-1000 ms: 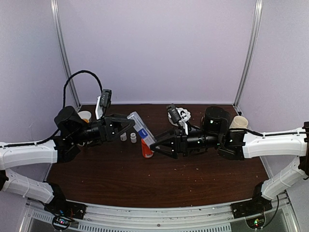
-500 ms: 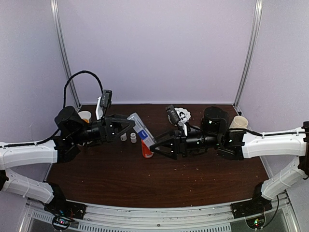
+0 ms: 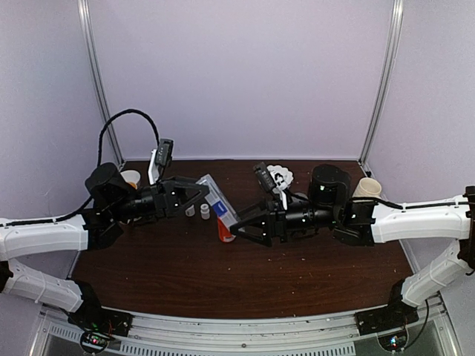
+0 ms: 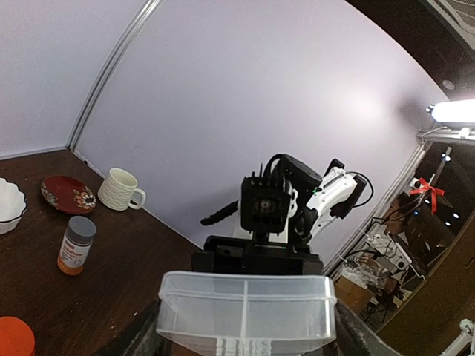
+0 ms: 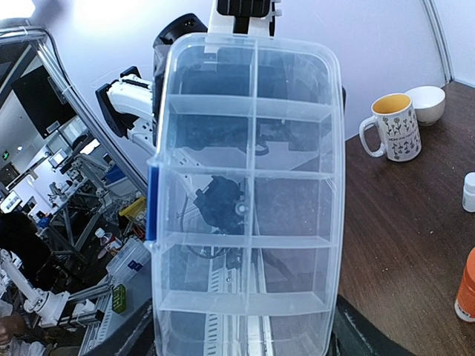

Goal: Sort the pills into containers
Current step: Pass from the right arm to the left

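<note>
**Left gripper** (image 3: 199, 196): the jaws are clenched on one short end of the box (image 5: 249, 208). The left wrist view shows that end wall sitting squarely between the fingers.

**Right gripper** (image 3: 234, 227): the jaws are spread to the box's width and flank the opposite end. The fingers look to be against its sides, but I cannot tell whether they are bearing on it.

**Box:** it is held off the table (image 3: 185, 274), slanting between the two grippers. Its lower end is just above the orange bottle (image 3: 225, 231). The cells show no pills inside.

**Change:** over the last second the right gripper has crept a little leftward, further onto the box end. The box has shifted only slightly.

**Judgement:** this reads as a hand-over, or a two-handed hold taken before the lid is opened. It does not read as sorting.

**Pills** (image 3: 277, 259): pale specks lie scattered on the table nearer the arm bases, and are likely these. They are too small to confirm.

**Progress:** early, with nothing sorted yet.

**Risk:** if the left gripper lets go before the right grip is firm, the box drops onto the bottle.
</note>
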`<state>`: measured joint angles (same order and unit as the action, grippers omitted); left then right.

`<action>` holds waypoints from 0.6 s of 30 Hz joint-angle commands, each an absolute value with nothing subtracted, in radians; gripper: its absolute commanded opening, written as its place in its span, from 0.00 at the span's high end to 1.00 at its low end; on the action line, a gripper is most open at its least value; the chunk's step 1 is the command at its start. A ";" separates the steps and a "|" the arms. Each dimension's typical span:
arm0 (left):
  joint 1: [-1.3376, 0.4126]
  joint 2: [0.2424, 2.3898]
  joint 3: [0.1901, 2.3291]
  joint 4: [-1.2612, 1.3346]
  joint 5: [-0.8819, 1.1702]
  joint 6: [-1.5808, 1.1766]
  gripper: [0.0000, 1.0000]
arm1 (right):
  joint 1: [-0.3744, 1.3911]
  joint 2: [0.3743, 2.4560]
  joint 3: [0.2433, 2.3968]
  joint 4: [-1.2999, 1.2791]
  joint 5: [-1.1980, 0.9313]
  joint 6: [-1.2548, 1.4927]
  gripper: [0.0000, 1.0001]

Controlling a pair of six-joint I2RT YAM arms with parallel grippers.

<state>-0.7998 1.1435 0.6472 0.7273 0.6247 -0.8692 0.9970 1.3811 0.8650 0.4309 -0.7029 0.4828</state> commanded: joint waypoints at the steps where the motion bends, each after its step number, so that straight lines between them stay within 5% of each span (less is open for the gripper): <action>1: -0.808 1.121 0.674 0.662 0.602 -0.815 0.40 | 0.999 1.383 0.890 0.375 -0.659 0.463 0.27; 7: -0.807 1.091 0.717 0.418 0.470 -0.727 0.43 | 0.999 1.343 0.908 0.250 -0.556 0.375 0.01; 18: -0.826 1.124 0.849 0.065 0.260 -0.724 0.48 | 1.156 1.364 1.102 -0.117 -0.013 0.120 0.06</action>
<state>-0.8143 1.1194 0.7963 0.1780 0.3588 -0.7406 1.1007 1.3594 1.0168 0.0257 -0.2863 0.2256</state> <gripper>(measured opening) 0.665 0.957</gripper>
